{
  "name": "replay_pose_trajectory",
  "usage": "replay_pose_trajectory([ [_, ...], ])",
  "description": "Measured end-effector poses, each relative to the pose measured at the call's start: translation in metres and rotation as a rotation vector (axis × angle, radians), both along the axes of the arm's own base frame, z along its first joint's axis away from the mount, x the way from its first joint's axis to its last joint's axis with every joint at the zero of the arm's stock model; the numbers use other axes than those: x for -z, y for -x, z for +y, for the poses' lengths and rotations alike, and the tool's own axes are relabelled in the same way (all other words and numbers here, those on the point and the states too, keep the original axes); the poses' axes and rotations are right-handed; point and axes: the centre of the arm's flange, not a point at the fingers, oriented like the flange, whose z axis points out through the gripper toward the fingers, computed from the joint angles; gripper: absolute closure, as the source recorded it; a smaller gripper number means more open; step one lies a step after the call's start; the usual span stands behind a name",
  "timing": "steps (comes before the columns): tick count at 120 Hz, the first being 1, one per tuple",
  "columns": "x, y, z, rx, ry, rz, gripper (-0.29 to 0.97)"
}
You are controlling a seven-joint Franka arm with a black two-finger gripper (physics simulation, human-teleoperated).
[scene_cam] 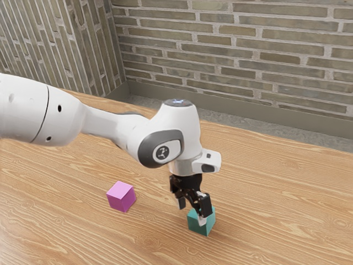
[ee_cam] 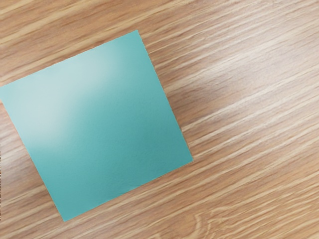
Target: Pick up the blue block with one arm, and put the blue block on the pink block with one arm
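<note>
The black fingers (scene_cam: 181,203) stand spread apart, the gripper (scene_cam: 192,213) hovering just above the blue block (scene_cam: 207,226) without pinching it. That block (ee_cam: 99,129) rests flat on the wooden table (scene_cam: 276,182), directly under the hand. The pink block (scene_cam: 121,196) sits near, off to the exterior view's left, apart from both.

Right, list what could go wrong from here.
1. The teal-blue cube lies skewed under the wrist camera, so a grasp may catch its corners and twist it.
2. The pink cube sits nearby toward the exterior view's left; a low carry could knock it.
3. Its top looks no bigger than the blue one, so an off-centre placement may topple.
</note>
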Motion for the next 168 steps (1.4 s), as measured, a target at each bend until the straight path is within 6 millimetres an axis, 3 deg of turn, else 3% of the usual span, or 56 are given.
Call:
replay_pose_trajectory([
  [25, 0.022, -0.022, 0.009, -0.1, 0.019, 0.005, 0.0],
  [63, 0.05, -0.037, 0.007, -0.169, 0.026, 0.023, 0.0],
  [118, 0.066, -0.046, 0.003, -0.184, -0.013, 0.009, 0.0],
  [149, 0.068, -0.052, 0.0, -0.201, -0.01, 0.006, 0.21],
  [168, 0.068, -0.055, 0.001, -0.203, -0.018, -0.001, 0.22],
])
